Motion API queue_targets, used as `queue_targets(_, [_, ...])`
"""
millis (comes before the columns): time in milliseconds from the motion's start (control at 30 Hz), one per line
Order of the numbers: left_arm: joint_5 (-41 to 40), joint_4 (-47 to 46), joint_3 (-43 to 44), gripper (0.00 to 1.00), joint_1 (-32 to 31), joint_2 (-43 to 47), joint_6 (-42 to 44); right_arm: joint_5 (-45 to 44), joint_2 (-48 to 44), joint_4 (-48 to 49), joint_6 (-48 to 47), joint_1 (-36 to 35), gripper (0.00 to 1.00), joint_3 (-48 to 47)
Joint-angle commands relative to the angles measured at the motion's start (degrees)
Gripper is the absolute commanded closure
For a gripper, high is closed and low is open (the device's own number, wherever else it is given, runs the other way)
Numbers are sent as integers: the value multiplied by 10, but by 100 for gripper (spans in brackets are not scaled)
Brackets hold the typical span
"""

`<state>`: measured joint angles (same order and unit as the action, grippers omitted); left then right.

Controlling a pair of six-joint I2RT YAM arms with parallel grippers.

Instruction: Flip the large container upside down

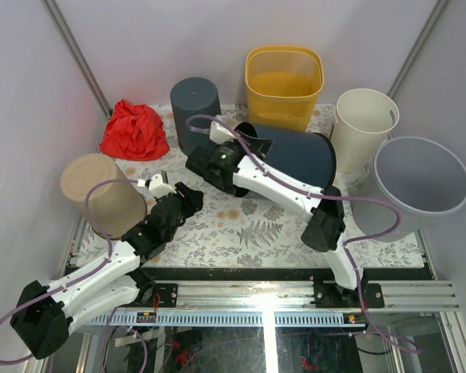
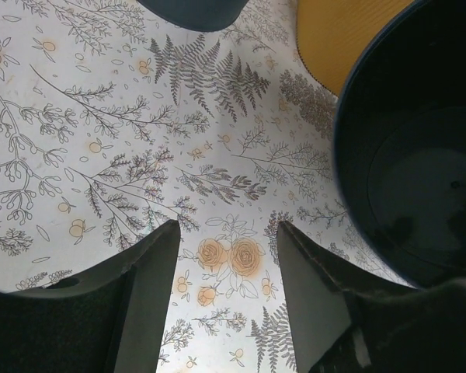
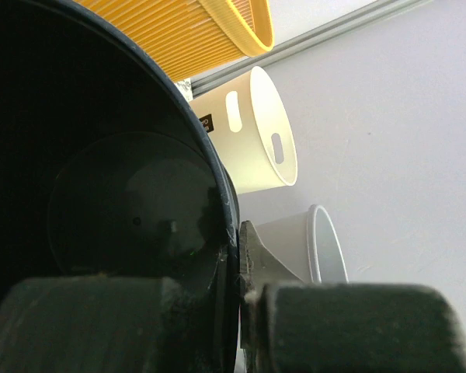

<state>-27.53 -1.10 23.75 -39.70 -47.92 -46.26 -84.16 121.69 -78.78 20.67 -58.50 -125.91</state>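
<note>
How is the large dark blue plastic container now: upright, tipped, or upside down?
Tipped on its side: the large dark blue plastic container lies mouth sideways, rim pinched by the right tool.

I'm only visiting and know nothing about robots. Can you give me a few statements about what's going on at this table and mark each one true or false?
1. The large dark blue plastic bin in the middle lies on its side. True.
2. The right gripper is clamped on that bin's rim. True.
3. The left gripper holds the crumpled red cloth. False: it is open and empty above the floral tablecloth; the cloth lies at the far left.
4. The yellow mesh basket is upside down. False: it stands upright, its opening facing up.
</note>
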Motion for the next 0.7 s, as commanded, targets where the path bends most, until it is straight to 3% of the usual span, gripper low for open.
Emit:
queue_targets(0, [-25,-10,-7,47,3,6,-2,55,44,-47,74,-10,100,-9])
queue_targets(200, [-27,-10,-10,47,4,4,-6,95,65,-29,85,-14,97,-16])
queue_targets(433, [-23,-13,-9,47,5,-6,-9,173,44,107,20,-14,92,31])
queue_targets(667, [-22,-16,-12,47,7,-13,-11,237,51,165,15,-14,92,44])
